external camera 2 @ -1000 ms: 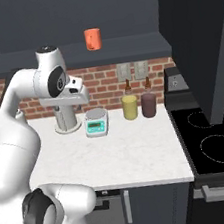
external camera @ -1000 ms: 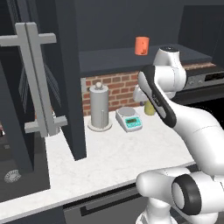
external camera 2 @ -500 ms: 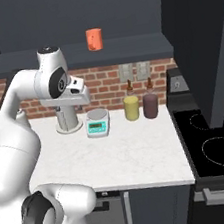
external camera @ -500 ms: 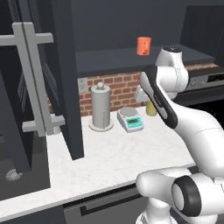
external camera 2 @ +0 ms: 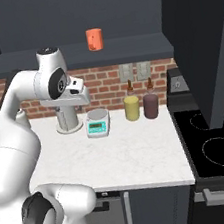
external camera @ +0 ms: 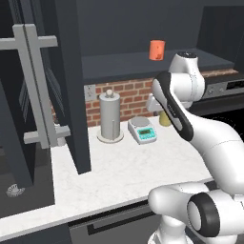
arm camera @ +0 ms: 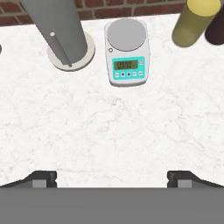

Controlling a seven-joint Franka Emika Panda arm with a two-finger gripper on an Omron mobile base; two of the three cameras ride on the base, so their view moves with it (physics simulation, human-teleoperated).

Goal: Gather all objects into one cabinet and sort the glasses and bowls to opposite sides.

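While only one salmon-orange cup shows, standing on the shelf of the open dark cabinet well above the gripper, task judged early, with the other cups and the bowl nowhere visible and no sorting checkable. Gripper pointing down over bare white surface, fingertips spread wide apart, holding nothing; teal scale ahead of it, grey roll holder ahead to one side, yellow canister and maroon canister ahead to the other. Left to do, by the look of it: fetching the missing pieces, then cups to one side and bowl to the other.
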